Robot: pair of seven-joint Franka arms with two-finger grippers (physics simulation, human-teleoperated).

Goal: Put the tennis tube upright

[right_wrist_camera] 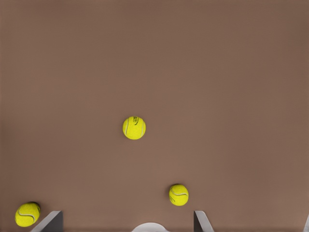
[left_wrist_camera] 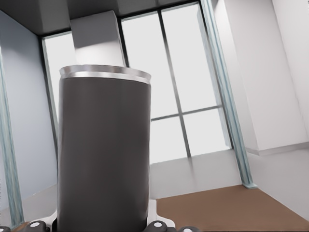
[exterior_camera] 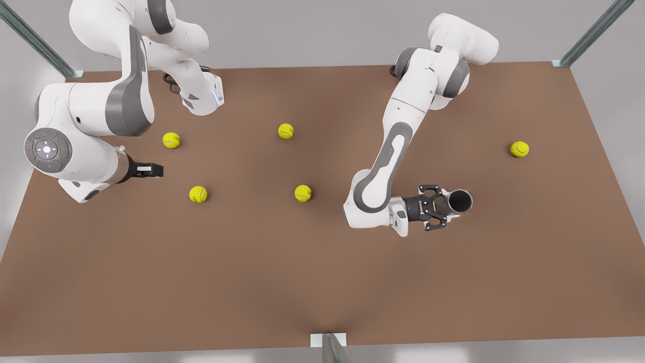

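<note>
The tennis tube (exterior_camera: 459, 200) is a grey hollow cylinder; in the front view I look into its open end from above. In the left wrist view the tennis tube (left_wrist_camera: 101, 150) rises straight up close to the camera, its rim at the top. My left gripper (exterior_camera: 442, 207), on the front view's right, is shut on the tube's side. I cannot tell whether the tube's base touches the table. My right gripper (exterior_camera: 150, 170) waits on the front view's left, above the table, open with nothing between its fingers (right_wrist_camera: 48, 221).
Several yellow-green tennis balls lie on the brown table (exterior_camera: 252, 262): one (exterior_camera: 303, 193) near the left arm's elbow, one (exterior_camera: 519, 148) far right, one (exterior_camera: 198, 194) by the right gripper. Metal frame posts (exterior_camera: 330, 348) stand at the table's edges.
</note>
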